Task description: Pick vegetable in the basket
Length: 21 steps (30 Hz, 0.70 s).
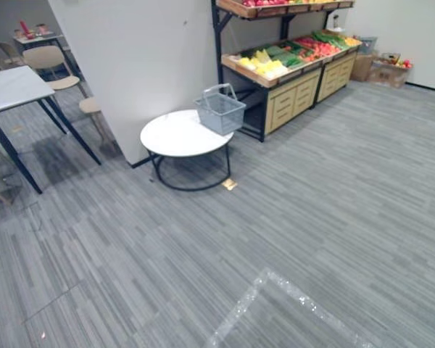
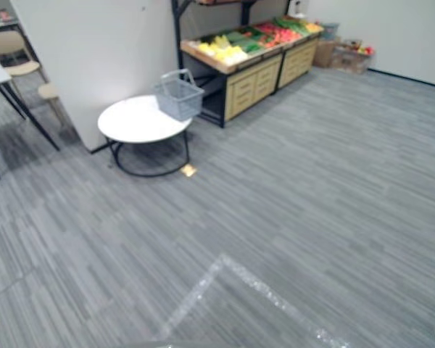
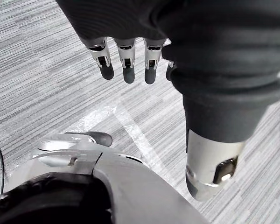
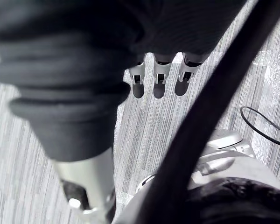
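My left robot hand (image 3: 127, 70) hangs at my side above the grey striped carpet (image 1: 312, 217), its silver, dark-tipped fingers relaxed and a little apart, holding nothing. My right robot hand (image 4: 157, 81) hangs the same way, slack and empty.

The vegetables (image 1: 284, 56) lie well away from both robot hands, at about one o'clock. They are yellow, green and red heaps in the sloping wooden tray of a produce stand (image 1: 296, 98) with a dark metal frame and pale drawer fronts. The stand's long axis runs away from me toward two o'clock, so its yellow end is the nearest part.

The basket (image 1: 220, 110) sits at roughly twelve o'clock, just beside that near end. It is grey open mesh, boxy, with its handle raised, and it rests on the right edge of a round white table (image 1: 172, 136) with thin black legs. I cannot tell whether anything is in it.

Nothing has been picked yet, so I judge the first job is walking across the open floor. Since the stand lies right of the basket, my right robot hand looks better placed for the vegetables and my left for the basket
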{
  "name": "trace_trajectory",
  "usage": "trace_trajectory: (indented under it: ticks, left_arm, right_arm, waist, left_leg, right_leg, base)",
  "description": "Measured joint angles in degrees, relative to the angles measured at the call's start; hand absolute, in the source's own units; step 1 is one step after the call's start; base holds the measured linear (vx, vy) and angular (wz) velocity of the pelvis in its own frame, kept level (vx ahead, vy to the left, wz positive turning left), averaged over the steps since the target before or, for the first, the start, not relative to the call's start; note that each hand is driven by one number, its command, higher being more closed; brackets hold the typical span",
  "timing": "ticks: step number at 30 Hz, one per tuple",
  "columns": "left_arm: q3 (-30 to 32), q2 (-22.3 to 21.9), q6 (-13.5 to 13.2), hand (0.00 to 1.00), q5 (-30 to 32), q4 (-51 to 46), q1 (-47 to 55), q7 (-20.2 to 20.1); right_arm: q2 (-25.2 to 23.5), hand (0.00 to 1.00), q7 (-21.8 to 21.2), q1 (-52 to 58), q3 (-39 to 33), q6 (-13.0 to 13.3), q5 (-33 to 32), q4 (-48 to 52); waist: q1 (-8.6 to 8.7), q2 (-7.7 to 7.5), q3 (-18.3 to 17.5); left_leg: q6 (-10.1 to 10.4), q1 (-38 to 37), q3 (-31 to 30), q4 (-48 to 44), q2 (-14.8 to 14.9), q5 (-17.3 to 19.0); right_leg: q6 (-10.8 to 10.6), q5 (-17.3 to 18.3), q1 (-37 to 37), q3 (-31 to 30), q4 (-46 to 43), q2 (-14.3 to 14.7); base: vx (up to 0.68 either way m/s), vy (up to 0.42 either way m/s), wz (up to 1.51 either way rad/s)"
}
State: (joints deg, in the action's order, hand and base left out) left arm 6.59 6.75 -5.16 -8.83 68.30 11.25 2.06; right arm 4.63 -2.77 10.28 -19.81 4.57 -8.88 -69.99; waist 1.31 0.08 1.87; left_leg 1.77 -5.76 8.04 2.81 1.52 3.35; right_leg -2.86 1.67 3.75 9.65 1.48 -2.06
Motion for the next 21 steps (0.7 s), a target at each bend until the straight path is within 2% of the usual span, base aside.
trace_trajectory:
  ticks: [1,2,9,21]
  left_arm:
    - [0.01,0.01,-0.06,0.00,-0.01,0.13,-0.06,-0.02]
    - [0.00,-0.01,-0.25,0.00,0.02,0.20,-0.14,-0.04]
    - [0.08,0.33,-0.94,0.00,0.36,1.79,-1.23,-0.02]
    - [0.07,0.39,-0.94,0.00,2.89,1.67,-1.96,0.17]
  right_arm:
    - [0.04,0.00,0.01,0.00,-0.10,0.10,0.01,-0.41]
    - [0.06,0.00,0.02,-0.17,-0.16,0.56,0.04,-0.64]
    - [-0.56,0.00,1.04,-1.64,-1.81,0.94,1.49,-0.74]
    - [-0.62,0.00,0.90,-2.43,-3.45,0.95,1.35,-0.59]
  waist:
    - [0.00,-0.26,-0.15]
    - [-0.01,0.21,-0.19]
    - [0.02,-0.29,0.48]
    - [0.03,-0.39,1.42]
  left_leg:
    - [-0.37,-0.70,0.54,0.66,0.10,-0.41]
    - [-0.40,-1.38,0.75,1.18,0.13,-0.46]
    - [0.67,-2.97,2.28,1.38,0.05,0.25]
    - [0.92,-3.34,3.65,1.36,0.63,0.58]
  right_leg:
    - [0.23,-0.22,0.56,0.01,0.67,0.22]
    - [0.29,-0.34,0.80,0.03,1.01,0.35]
    - [-0.26,-0.66,2.60,-0.20,2.51,0.35]
    - [-0.56,-0.44,2.38,-0.68,3.10,0.76]
  base:
    - [0.21,0.000,-0.07]
    - [0.24,0.002,-0.07]
    - [0.10,0.003,-0.08]
    - [-0.06,-0.028,-0.07]
